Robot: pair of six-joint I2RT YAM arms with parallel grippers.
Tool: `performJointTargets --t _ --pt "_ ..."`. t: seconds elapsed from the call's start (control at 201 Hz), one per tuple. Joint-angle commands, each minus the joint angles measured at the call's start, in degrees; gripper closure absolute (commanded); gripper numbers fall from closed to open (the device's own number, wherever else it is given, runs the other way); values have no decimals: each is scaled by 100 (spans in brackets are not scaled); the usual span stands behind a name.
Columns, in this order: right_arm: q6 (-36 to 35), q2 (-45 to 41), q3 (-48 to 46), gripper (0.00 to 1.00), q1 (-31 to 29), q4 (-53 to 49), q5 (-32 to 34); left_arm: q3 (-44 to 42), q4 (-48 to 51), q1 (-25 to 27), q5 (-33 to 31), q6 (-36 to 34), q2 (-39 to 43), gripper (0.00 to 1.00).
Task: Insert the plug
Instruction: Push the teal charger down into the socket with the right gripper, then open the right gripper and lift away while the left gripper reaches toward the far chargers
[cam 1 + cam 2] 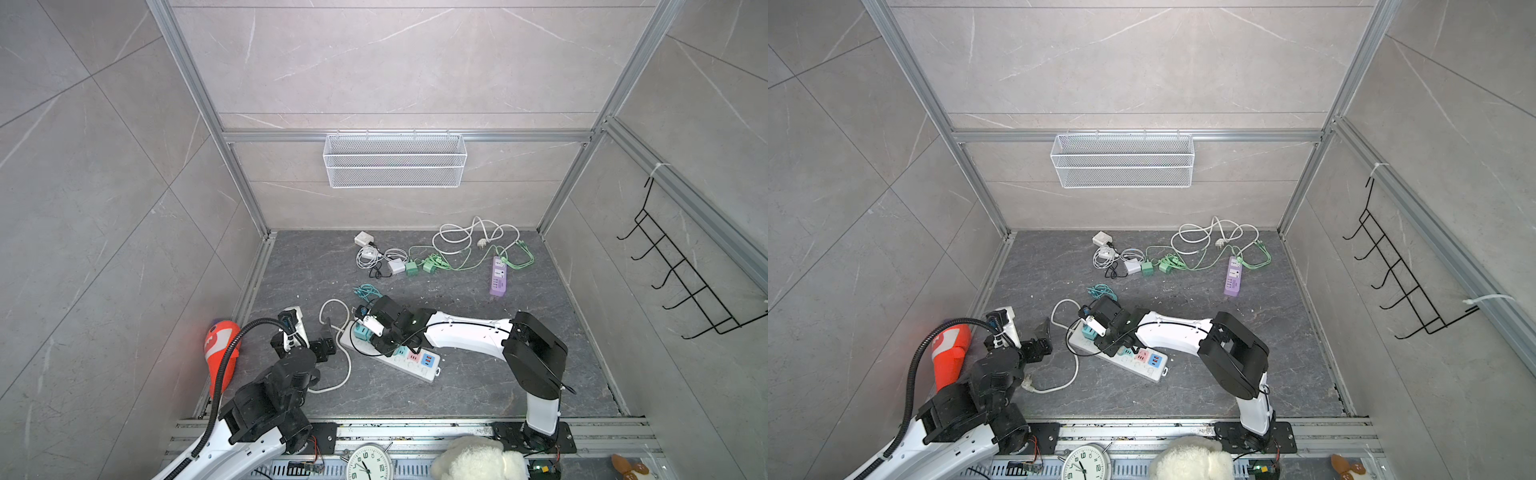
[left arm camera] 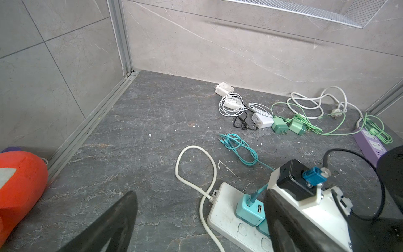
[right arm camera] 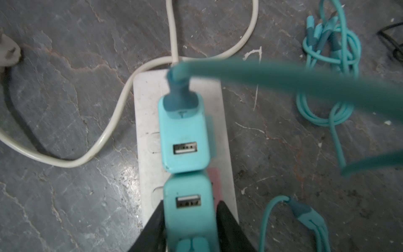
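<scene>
A white power strip (image 1: 415, 366) (image 1: 1142, 365) lies on the dark floor, and two teal plugs stand side by side at its cable end. The farther plug (image 3: 184, 135) (image 2: 248, 209) has a teal cable in its USB port. My right gripper (image 3: 189, 205) (image 1: 365, 334) (image 1: 1096, 334) straddles the nearer plug (image 3: 188, 220), which sits on the strip. Its black fingers (image 3: 226, 224) flank the plug, with a thin gap on one side. My left gripper (image 2: 200, 220) (image 1: 326, 338) stands wide open and empty beside the strip's cable end.
An orange plush (image 1: 220, 345) lies by the left wall. A coiled teal cable (image 1: 368, 291) sits behind the strip. Farther back are white chargers (image 1: 376, 253), green chargers with cables (image 1: 428, 264) and a purple strip (image 1: 498, 276). A mesh basket (image 1: 395, 160) hangs on the back wall.
</scene>
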State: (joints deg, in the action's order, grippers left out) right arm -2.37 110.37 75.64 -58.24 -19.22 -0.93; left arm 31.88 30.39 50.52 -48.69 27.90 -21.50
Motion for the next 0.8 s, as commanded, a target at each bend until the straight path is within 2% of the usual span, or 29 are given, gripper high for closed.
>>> performJointTargets --t 0.0,0.124,0.254,0.577,0.692,0.791 --pt "-23 -19 54 47 -56 -572 129 116 -288 8 11 -23 -188 6" --pt "-106 -46 320 42 -45 -785 231 245 -377 10 51 75 -395 5" --pt "-61 -222 340 40 -43 -796 46 410 -446 8 53 -5 -713 3" --pt "197 -1076 -266 42 -56 -916 -939 782 -702 -32 44 -123 -1803 0" --pt "242 -1153 -577 43 -56 -934 -979 877 -902 -100 118 -275 -2052 0" --pt "303 -1036 -721 43 -55 -930 -894 958 -1092 -355 432 -413 -2240 0"
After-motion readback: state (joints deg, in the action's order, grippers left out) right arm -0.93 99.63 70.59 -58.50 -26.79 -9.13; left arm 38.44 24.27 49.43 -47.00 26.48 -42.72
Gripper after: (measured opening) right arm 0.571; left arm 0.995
